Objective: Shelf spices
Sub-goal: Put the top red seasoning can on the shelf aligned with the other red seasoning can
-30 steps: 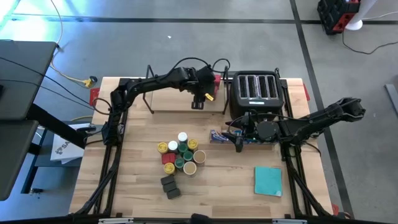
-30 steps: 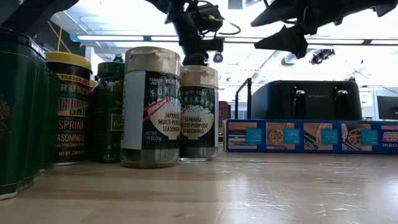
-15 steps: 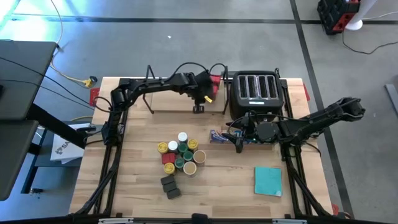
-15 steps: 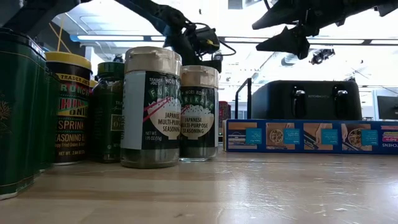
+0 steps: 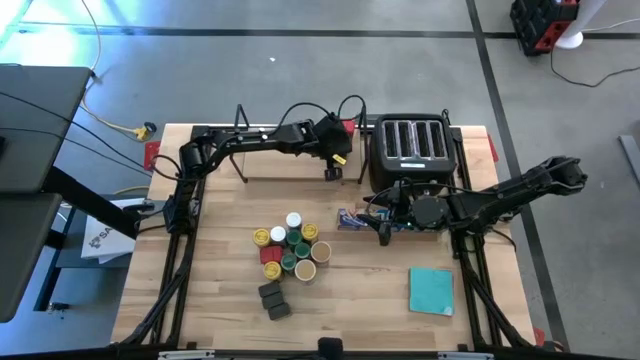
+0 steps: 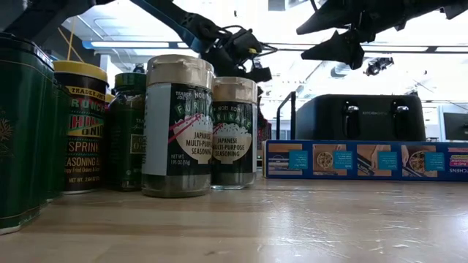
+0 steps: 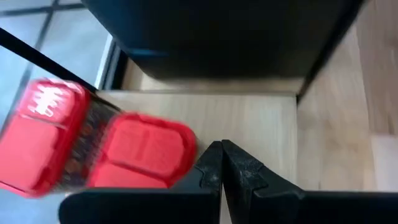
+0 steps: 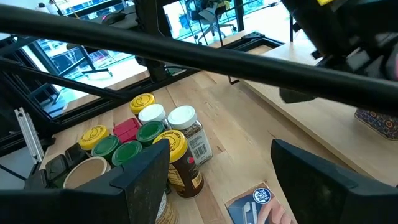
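Several spice jars (image 5: 290,248) with yellow, green, white and tan lids stand in a cluster mid-table, with a red tin among them and three dark grey blocks (image 5: 273,298) just nearer. Two red tins (image 7: 99,149) rest on the shelf's pale board (image 5: 280,165) at its right end, next to the toaster (image 5: 410,145). My left gripper (image 7: 221,152) is shut and empty over that end of the board, close beside the nearer tin; it also shows in the high view (image 5: 333,172). My right gripper (image 8: 217,168) is open and empty, hovering above the blue box (image 5: 352,218).
A teal square pad (image 5: 431,290) lies at the near right. The long blue wrap box (image 6: 365,161) lies in front of the toaster. The shelf's black wire uprights (image 5: 240,125) stand at the board's ends. Bare wood shows at the near left.
My left gripper has moved toward the table's right edge along the shelf board, toward the toaster and the red tins. My right arm has kept still.
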`<action>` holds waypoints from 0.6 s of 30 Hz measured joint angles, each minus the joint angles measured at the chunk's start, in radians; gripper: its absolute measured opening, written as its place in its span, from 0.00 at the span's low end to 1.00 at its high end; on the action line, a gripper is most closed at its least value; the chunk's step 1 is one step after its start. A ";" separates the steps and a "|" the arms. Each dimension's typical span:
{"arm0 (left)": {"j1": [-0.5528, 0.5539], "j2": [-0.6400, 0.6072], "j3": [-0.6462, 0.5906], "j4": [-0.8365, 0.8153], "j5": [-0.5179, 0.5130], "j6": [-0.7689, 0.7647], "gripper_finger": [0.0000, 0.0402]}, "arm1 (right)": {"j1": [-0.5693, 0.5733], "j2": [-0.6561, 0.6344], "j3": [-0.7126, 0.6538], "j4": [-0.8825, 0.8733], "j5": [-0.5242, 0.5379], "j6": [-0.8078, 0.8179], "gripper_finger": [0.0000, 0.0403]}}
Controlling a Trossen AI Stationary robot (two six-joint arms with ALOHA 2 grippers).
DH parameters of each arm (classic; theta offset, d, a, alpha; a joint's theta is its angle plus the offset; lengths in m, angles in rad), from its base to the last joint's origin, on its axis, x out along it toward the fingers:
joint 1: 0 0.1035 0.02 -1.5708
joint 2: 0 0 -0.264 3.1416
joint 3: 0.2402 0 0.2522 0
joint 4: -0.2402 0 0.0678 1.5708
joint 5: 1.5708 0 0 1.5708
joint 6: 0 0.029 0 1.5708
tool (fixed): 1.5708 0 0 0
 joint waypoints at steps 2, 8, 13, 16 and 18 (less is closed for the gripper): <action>0.003 0.001 0.000 0.016 0.001 -0.001 0.00 | 0.000 0.000 0.000 0.000 0.000 0.000 0.68; 0.008 0.008 0.001 0.057 -0.004 0.009 0.00 | 0.000 0.000 0.000 0.000 0.000 0.000 0.68; -0.044 -0.040 0.034 -0.042 -0.065 0.073 0.00 | 0.000 0.000 0.000 -0.001 0.000 0.000 0.68; -0.071 -0.087 0.040 -0.117 -0.091 0.097 0.00 | 0.000 0.000 0.000 -0.001 0.000 0.000 0.68; -0.069 -0.103 0.040 -0.198 -0.100 0.101 0.00 | 0.000 0.000 0.000 -0.002 0.000 0.002 0.68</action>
